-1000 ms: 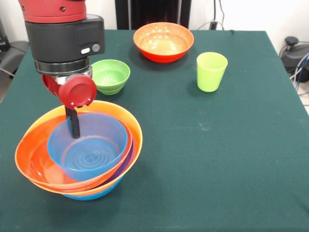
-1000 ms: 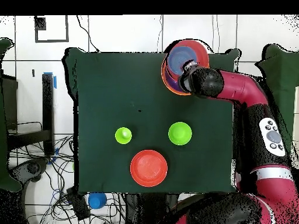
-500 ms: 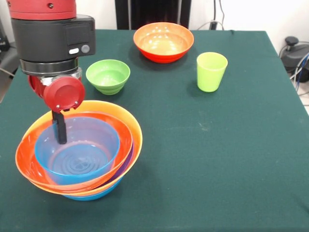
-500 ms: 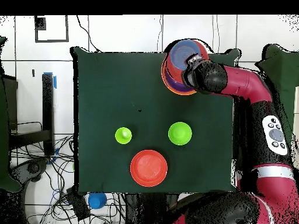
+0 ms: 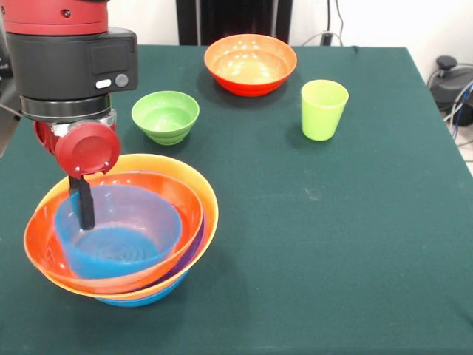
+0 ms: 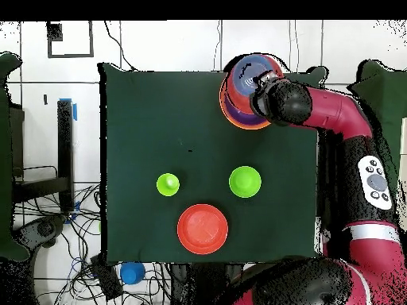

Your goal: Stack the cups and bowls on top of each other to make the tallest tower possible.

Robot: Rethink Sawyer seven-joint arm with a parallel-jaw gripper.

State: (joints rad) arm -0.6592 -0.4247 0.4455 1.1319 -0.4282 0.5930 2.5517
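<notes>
Three pieces loose beyond the tower [image 5: 122, 229] | gripper [image 5: 85, 203] dipped in its blue bowl [image 5: 118, 237] (grip: can't tell) | next I'd fetch green bowl [image 5: 165, 115]

tower [image 5: 122, 237] front left, cup [image 5: 324, 109] right, bowls behind

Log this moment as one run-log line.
gripper: inside top blue bowl, state unclear | tower: nested, near table edge | loose: green bowl, red-orange bowl, green cup
</notes>
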